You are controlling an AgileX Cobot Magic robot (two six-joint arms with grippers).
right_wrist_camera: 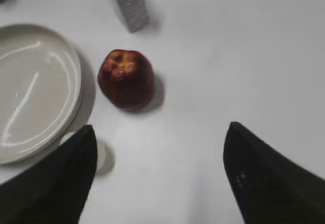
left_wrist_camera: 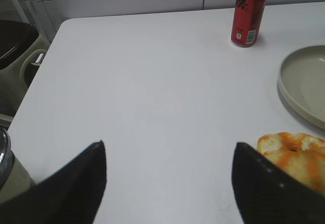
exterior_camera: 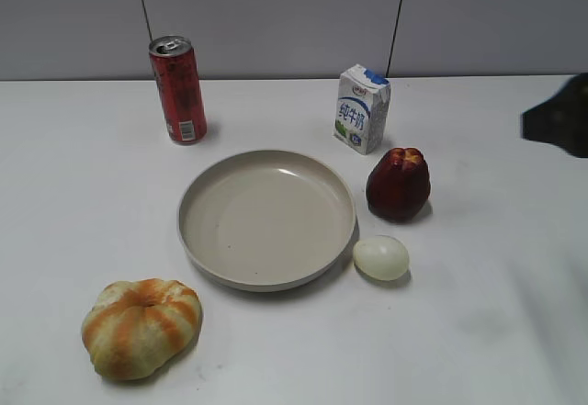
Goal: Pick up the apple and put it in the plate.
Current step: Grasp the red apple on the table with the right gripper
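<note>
**Apple upright beside an empty plate**

Apple (exterior_camera: 398, 183) standing on the table (exterior_camera: 478, 331), long axis vertical, lobed yellowish top up, just right of the plate (exterior_camera: 266, 219) and apart from its rim. Plate bare inside, holding nothing. Egg (exterior_camera: 381, 257) lying just off the plate's right front edge, near the apple. Milk carton (exterior_camera: 362, 108) upright behind the apple; can (exterior_camera: 178, 89) upright, back left. Bun (exterior_camera: 141, 326) front left, clear of the plate. Right gripper (right_wrist_camera: 160, 181) hovering above the table near the apple, jaws spread wide, nothing between them. Left gripper (left_wrist_camera: 170, 183) likewise wide apart and gripping nothing, bun by its right finger.
</note>
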